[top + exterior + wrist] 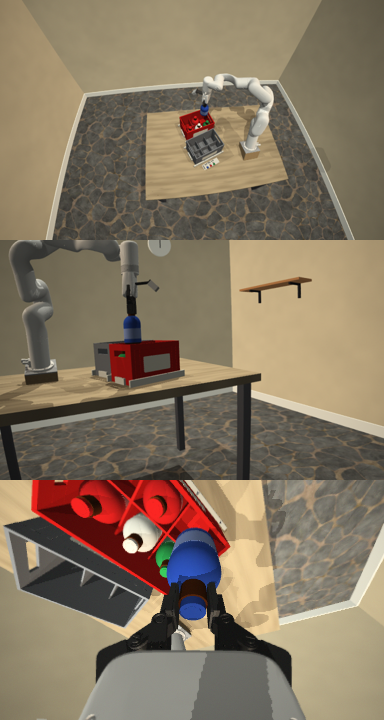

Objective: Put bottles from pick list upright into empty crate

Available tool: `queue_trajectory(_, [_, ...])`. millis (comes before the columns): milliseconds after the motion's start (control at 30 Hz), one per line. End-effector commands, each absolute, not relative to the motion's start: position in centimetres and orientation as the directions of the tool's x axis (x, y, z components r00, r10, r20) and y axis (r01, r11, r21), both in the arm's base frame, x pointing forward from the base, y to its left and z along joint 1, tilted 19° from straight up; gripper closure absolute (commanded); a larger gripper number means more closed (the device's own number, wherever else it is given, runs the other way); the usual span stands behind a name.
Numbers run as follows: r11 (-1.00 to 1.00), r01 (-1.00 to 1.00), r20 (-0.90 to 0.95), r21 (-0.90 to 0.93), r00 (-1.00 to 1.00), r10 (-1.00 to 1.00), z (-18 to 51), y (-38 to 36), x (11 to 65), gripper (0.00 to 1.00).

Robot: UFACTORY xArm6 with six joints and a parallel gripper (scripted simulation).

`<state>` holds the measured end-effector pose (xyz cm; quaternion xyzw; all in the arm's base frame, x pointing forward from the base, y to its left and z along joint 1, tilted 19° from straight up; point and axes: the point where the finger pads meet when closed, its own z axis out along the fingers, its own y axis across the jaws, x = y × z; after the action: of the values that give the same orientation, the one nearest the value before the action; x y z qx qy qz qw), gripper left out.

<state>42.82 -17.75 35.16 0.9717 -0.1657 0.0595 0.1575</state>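
Observation:
My gripper (203,103) (131,310) (193,592) is shut on the neck of a blue bottle (204,110) (132,329) (194,564) and holds it upright, its base about level with the rim of the red crate (184,121) (158,348) (50,511), over the crate's far right corner. In the red crate stand red bottles (194,120) (102,507), a white bottle (198,125) (140,532) and a green bottle (206,123) (163,560). The grey crate (218,147) (99,357) (75,587) next to it holds no bottles. The pick list (210,163) lies on the table in front of the grey crate.
The arm's base (249,151) (39,373) stands to the right of the crates on the wooden table (169,175) (198,375). A shelf (274,284) hangs on the side wall.

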Motion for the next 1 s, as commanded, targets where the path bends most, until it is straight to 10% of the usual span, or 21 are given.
queue_trajectory(0, [-0.895, -0.342, 0.172, 0.286, 0.937, -0.303, 36.1, -17.5, 42.8, 1.0])
queue_trajectory(967, [-0.895, -0.342, 0.172, 0.286, 0.937, -0.303, 35.9, -15.1, 42.1, 1.0])
